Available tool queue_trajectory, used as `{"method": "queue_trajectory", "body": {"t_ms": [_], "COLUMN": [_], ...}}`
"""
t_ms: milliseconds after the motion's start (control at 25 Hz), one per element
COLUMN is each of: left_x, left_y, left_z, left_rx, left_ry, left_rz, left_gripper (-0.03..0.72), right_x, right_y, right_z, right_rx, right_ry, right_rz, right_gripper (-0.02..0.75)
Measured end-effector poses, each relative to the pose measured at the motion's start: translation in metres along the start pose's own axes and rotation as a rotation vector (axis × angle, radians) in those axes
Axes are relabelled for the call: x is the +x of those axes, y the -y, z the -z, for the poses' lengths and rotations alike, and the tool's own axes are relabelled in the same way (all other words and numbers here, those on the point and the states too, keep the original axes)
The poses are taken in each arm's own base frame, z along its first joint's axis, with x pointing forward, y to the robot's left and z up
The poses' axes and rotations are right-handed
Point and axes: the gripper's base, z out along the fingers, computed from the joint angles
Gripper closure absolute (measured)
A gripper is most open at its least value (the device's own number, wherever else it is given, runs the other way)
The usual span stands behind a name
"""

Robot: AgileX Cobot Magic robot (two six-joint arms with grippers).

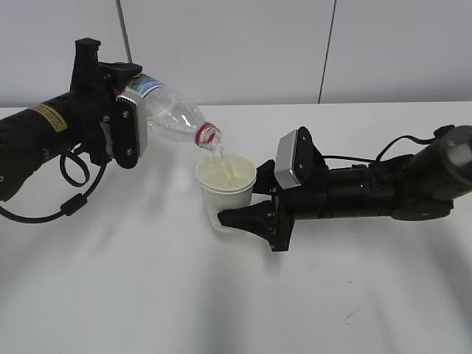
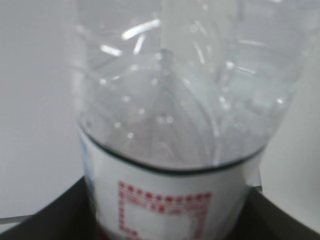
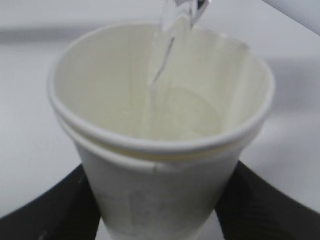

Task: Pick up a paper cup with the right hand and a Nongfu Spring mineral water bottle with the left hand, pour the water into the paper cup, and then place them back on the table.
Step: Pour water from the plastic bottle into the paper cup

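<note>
My left gripper (image 1: 127, 110) is shut on the Nongfu Spring bottle (image 1: 171, 116) and holds it tilted, mouth with the red neck ring down to the right. A stream of water (image 1: 219, 156) runs from the mouth into the white paper cup (image 1: 225, 193). My right gripper (image 1: 243, 219) is shut on the cup's lower wall and holds it upright under the bottle mouth. In the left wrist view the bottle (image 2: 185, 100) fills the frame, label toward the jaws. In the right wrist view the cup (image 3: 160, 150) sits between black fingers (image 3: 45, 210), and water (image 3: 165, 60) falls into its cream inside.
The white table (image 1: 147, 295) stretches out in front of both arms. A grey wall stands behind the table's far edge. The left arm's black cable (image 1: 74, 177) loops down near the tabletop on the left.
</note>
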Motion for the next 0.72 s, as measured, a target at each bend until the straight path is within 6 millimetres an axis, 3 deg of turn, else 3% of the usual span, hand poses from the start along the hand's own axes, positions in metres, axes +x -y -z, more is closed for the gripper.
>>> {"method": "queue_trajectory", "body": {"t_ms": [720], "left_x": [0.0000], "left_y": [-0.0008], "left_z": [0.0000], "left_rx": [-0.009], "left_ry": [0.000], "left_rz": [-0.028], "left_gripper": [0.272], "right_x": [0.0007], "right_y": [0.0005], "right_z": [0.0000], "right_rx": [0.005], "right_ry": [-0.008], "right_rz": [-0.001], "right_gripper": [0.265]}}
